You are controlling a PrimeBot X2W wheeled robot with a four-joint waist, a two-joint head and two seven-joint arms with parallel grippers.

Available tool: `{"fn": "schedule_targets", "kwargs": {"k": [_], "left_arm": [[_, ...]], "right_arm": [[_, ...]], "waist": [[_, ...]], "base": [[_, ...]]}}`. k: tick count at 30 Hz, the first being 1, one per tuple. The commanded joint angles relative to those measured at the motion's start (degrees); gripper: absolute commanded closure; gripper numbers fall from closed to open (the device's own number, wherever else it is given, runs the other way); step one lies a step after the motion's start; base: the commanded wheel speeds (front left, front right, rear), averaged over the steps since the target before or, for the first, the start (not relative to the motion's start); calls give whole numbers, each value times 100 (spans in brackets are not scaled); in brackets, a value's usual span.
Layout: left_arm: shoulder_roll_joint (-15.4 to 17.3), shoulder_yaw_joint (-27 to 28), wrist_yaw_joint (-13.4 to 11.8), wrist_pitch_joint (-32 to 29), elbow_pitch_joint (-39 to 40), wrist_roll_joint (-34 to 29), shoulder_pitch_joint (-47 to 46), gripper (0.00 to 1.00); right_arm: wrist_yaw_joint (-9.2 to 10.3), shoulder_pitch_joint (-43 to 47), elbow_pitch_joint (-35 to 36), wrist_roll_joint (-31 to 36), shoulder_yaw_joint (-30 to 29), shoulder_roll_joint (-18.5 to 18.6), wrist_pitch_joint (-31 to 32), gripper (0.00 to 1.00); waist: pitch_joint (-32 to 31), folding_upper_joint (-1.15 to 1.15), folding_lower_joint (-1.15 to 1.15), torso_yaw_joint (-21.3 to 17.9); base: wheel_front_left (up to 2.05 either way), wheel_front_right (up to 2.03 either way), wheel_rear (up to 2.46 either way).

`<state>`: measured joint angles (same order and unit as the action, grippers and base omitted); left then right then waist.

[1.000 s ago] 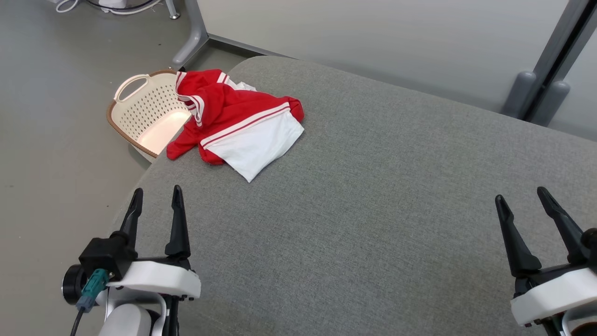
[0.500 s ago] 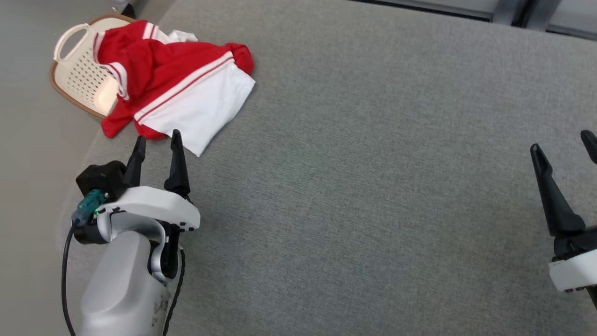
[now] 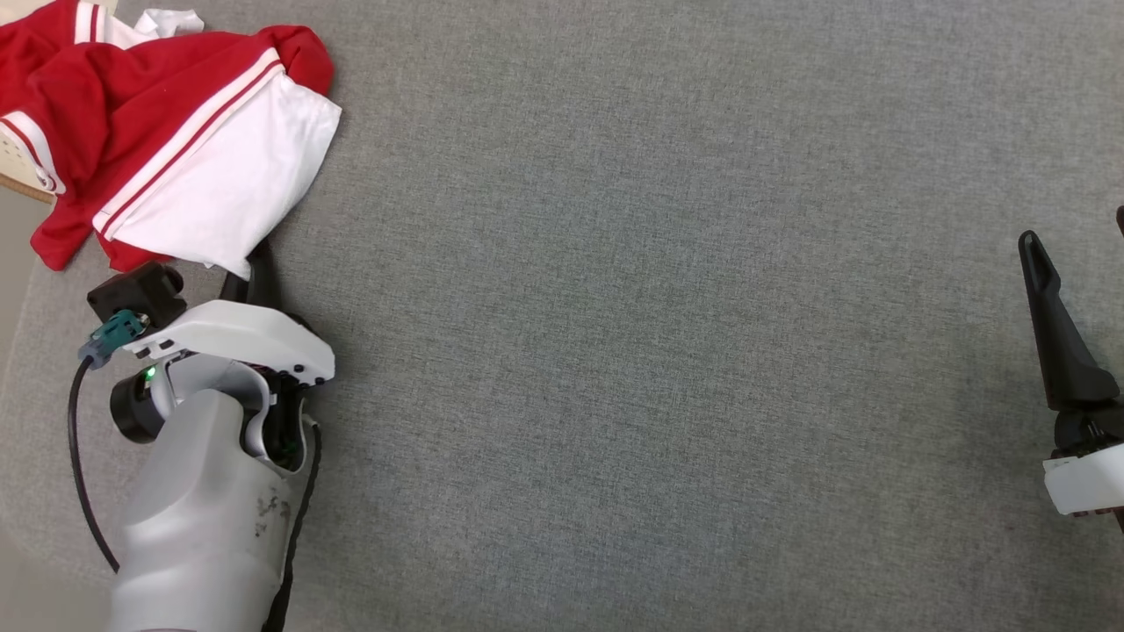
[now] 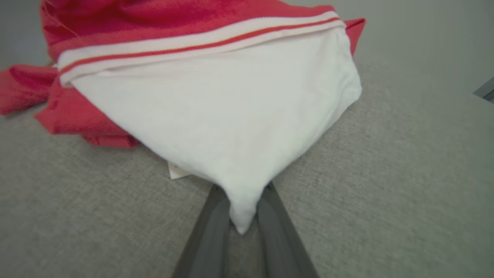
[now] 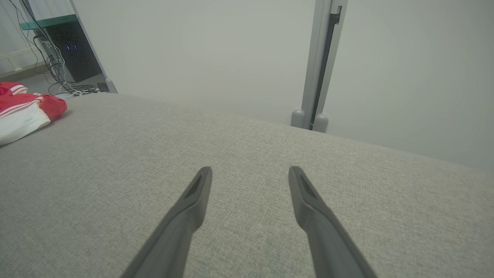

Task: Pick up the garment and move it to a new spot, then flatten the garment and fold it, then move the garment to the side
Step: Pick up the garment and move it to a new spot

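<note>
1. Your left gripper (image 3: 248,274) sits at the lower left of the head view, fingers pointing up the frame. Their tips are tucked under the lowest white corner of the garment (image 3: 176,149).
2. In the left wrist view the two fingers (image 4: 210,231) stand close together at the bottom centre. The white corner of the garment (image 4: 216,116) tapers down between them, so the cloth is pinched there. The fingertips themselves are hidden by the cloth.
3. The garment lies bunched in the upper left corner of the head view, on the grey pad (image 3: 659,307). Its red part with white stripes is toward the top and left of the frame, and its white panel is toward the gripper. One red fold reaches the pad's left edge.
4. A small white tag (image 4: 178,172) peeks out under the white panel in the left wrist view, left of the fingers.
5. Your right gripper (image 3: 1076,226) is at the right edge of the head view, well apart from the garment. One dark finger is in full view and the other is cut by the frame.
6. The right wrist view shows that gripper (image 5: 251,170) with its fingers spread wide over bare pad and nothing between them. The garment (image 5: 23,112) lies far off at the left edge.
7. Beyond the pad in that view are a pale wall and a grey post (image 5: 320,61).
</note>
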<state>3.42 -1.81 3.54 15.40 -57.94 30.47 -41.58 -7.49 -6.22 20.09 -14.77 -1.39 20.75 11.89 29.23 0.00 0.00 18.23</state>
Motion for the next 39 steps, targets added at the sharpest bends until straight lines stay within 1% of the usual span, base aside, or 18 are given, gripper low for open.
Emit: {"fn": "schedule_targets", "kwargs": {"k": [1, 2, 6, 7, 8, 13, 14, 15, 19, 23, 27, 30, 32, 35, 39], "left_arm": [[-65, 74, -1, -36, 161, -147, 100, 100], [-65, 74, -1, -36, 161, -147, 100, 100], [-13, 405, -50, -20, 954, -498, 359, 100], [-21, 475, -49, -21, 1188, -600, 450, 100], [-30, 599, -57, -21, 1661, -813, 649, 100], [-39, 667, -43, -21, 2945, -1298, 1238, 100], [-39, 667, -43, -21, 2945, -1298, 1238, 100], [-42, 562, -80, -21, 3439, -1415, 1502, 100], [-40, 285, -153, -20, 4372, -1663, 2031, 100], [-42, -46, -225, -21, 5126, -1835, 2486, 100], [-42, -452, -294, -125, 5723, -1867, 2758, 100], [-43, -749, -309, -291, 6052, -1923, 2838, 100], [-45, -977, -247, -407, 6168, -1958, 2799, 100], [-44, -1361, -131, -560, 6188, -1960, 2634, 100], [-47, -1885, -53, -664, 6079, -1903, 2303, 100]], "right_arm": [[0, -67, -36, -23, -12, -17, -53, 0], [0, -67, -36, -23, -12, -17, -53, 0], [0, -40, -150, -37, -51, -78, -120, 0], [0, -24, -178, -38, -62, -98, -147, 0], [0, 16, -231, -58, -76, -139, -172, 0], [0, 124, -392, -53, -82, -288, -278, 0], [0, 124, -392, -53, -82, -288, -278, 0], [0, 145, -453, -63, -70, -361, -322, 0], [0, 218, -562, -71, -38, -521, -396, 0], [0, 262, -658, -41, -2, -634, -469, 0], [0, 207, -702, -46, 90, -711, -567, 0], [0, 131, -725, -56, 178, -726, -607, 0], [0, 79, -748, -50, 274, -706, -646, 0], [0, -37, -784, -77, 361, -681, -711, 0], [0, -189, -887, -141, 489, -715, -820, 0]], "waist": [[-46, 0, 0, 5], [-46, 0, 0, 5], [-197, 0, 0, 21], [-243, 0, 0, 25], [-351, 0, 0, 32], [-701, 0, 0, 8], [-701, 0, 0, 8], [-855, 0, 0, -35], [-1130, 0, 0, -156], [-1355, 0, 0, -340], [-1437, 0, 0, -623], [-1428, 0, 0, -914], [-1408, 0, 0, -1142], [-1329, 0, 0, -1524], [-1157, 0, 0, -2118]], "base": [[0, 0, 0], [0, 0, 0], [0, 0, 0], [0, 0, 0], [0, 0, 0], [0, 0, 0], [0, 0, 0], [0, 0, 0], [0, 0, 0], [0, 0, 0], [0, 0, 0], [0, 0, 0], [0, 0, 0], [0, 0, 0], [0, 0, 0]]}}
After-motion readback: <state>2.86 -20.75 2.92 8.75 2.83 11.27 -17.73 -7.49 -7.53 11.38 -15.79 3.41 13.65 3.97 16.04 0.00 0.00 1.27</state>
